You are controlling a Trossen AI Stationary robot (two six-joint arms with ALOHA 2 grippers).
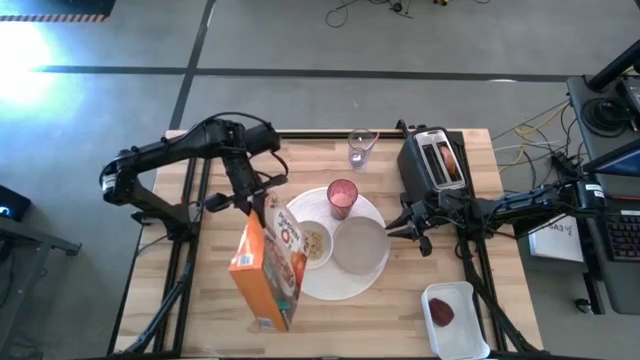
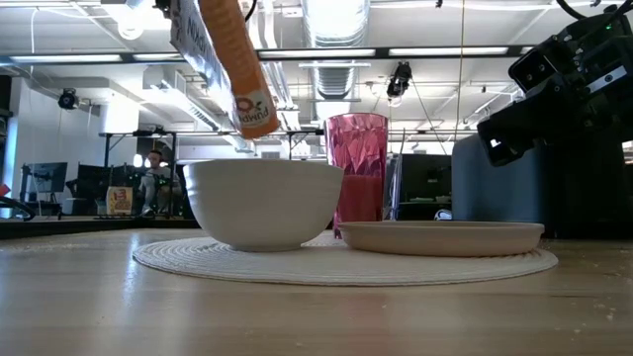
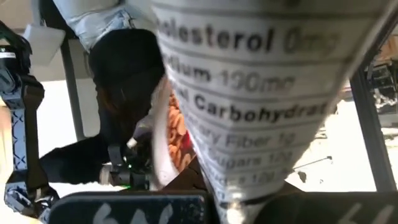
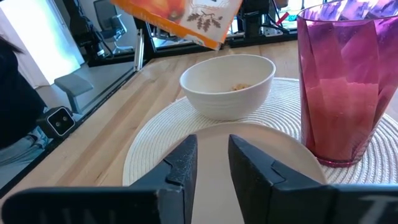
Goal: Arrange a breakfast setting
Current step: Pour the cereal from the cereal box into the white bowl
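Left hand (image 1: 262, 205) clamps the tilted cereal box (image 1: 268, 272), long axis slanting, open top pointing down at the small white bowl (image 1: 313, 243) on the big round white placemat (image 1: 340, 290), mid-desk. Right hand (image 4: 211, 163) beside small pale round plate (image 1: 360, 246), fingers narrowly apart, empty.

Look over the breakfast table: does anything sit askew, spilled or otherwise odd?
The orange cereal box is tipped over the small white bowl, held by the left gripper. That looks like pouring; cereal lies in the bowl, and no spill shows. Everything else stands upright.
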